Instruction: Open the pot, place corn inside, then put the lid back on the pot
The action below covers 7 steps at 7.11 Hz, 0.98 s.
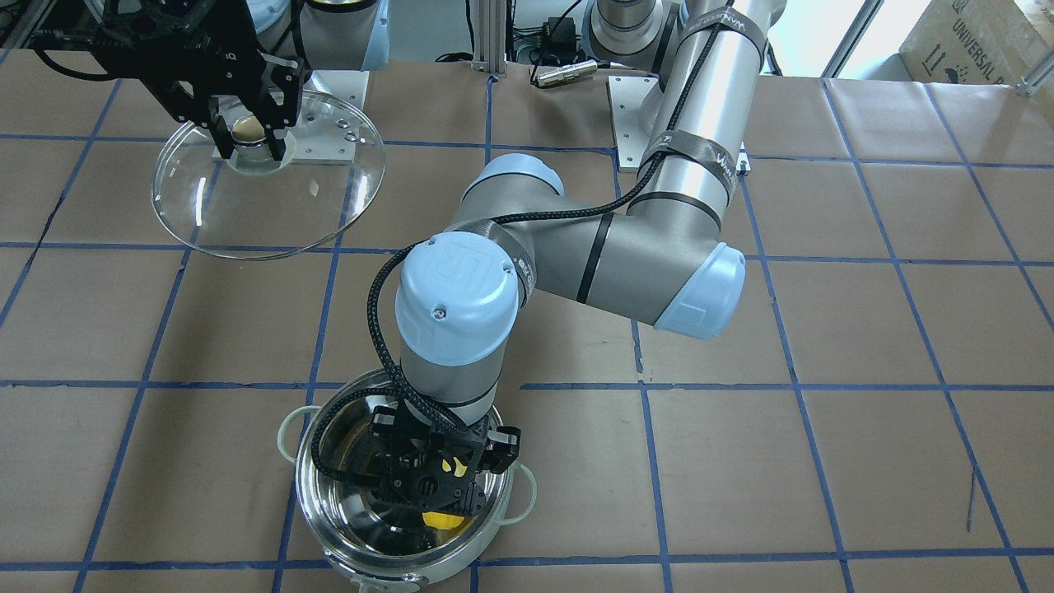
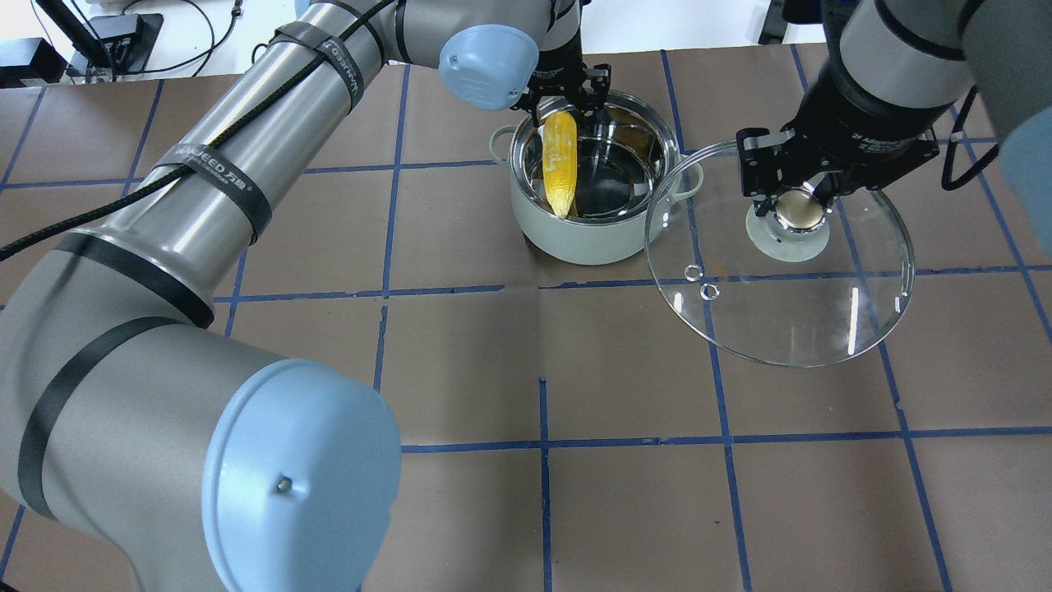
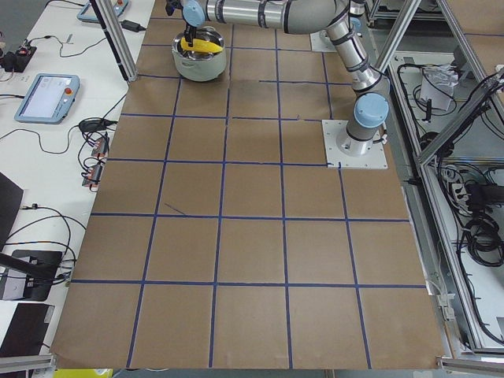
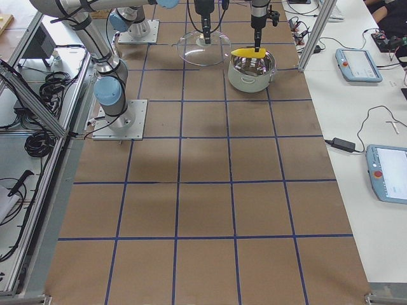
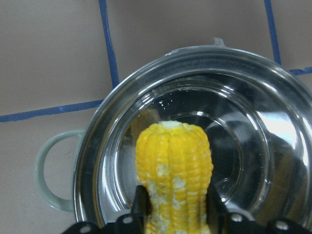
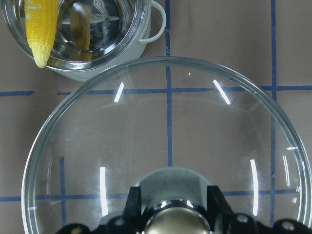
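Note:
The pot (image 2: 585, 243) stands open at the far middle of the table, its steel inside bare. My left gripper (image 2: 565, 105) is shut on one end of the yellow corn (image 2: 560, 168). It holds the cob across the pot's opening, with the tapered tip over the near rim. The left wrist view shows the corn (image 5: 173, 170) between both fingers above the pot (image 5: 92, 156). My right gripper (image 2: 791, 197) is shut on the knob of the glass lid (image 2: 789, 304). It holds the lid above the table, to the right of the pot, with the lid's edge overlapping the pot's right handle in the overhead view.
Brown paper with a blue tape grid covers the table (image 2: 542, 370). My left arm (image 1: 576, 255) reaches across the middle to the pot (image 1: 317, 502). The arms' base plates (image 1: 634, 123) sit at the robot's edge. Tablets and cables (image 3: 47, 94) lie beyond the far edge.

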Tool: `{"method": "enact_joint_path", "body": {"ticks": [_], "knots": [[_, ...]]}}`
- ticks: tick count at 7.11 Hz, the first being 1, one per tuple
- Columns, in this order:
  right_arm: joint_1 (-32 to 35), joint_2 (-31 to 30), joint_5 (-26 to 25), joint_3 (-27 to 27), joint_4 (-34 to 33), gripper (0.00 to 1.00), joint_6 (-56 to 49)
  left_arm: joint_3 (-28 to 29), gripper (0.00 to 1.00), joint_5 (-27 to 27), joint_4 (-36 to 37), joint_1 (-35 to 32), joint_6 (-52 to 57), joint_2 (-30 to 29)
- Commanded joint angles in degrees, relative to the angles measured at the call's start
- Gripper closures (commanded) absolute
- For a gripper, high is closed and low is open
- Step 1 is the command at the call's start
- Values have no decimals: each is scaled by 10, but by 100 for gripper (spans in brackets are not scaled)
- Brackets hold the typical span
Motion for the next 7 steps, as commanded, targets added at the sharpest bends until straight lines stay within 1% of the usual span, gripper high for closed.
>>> {"method": "enact_joint_path", "body": {"ticks": [1, 2, 3, 4, 5, 6, 7], "knots": [[0, 1, 0, 0, -1, 86, -1, 24, 0, 3, -9, 8, 2, 1], [0, 2, 0, -4, -3, 86, 0, 20, 0, 4, -22, 31, 3, 15], [3, 8, 2, -13, -11, 86, 5, 7, 0, -3, -53, 70, 13, 46], [7, 37, 3, -40, -12, 86, 9, -17, 0, -13, -101, 98, 40, 83], [12, 73, 4, -73, -12, 86, 12, -55, 0, -7, -144, 125, 65, 134], [16, 113, 4, -101, -15, 86, 28, -112, 0, -5, -154, 159, 82, 177], [30, 146, 4, -117, -38, 86, 30, -179, 0, -4, -154, 185, 103, 241]]}}
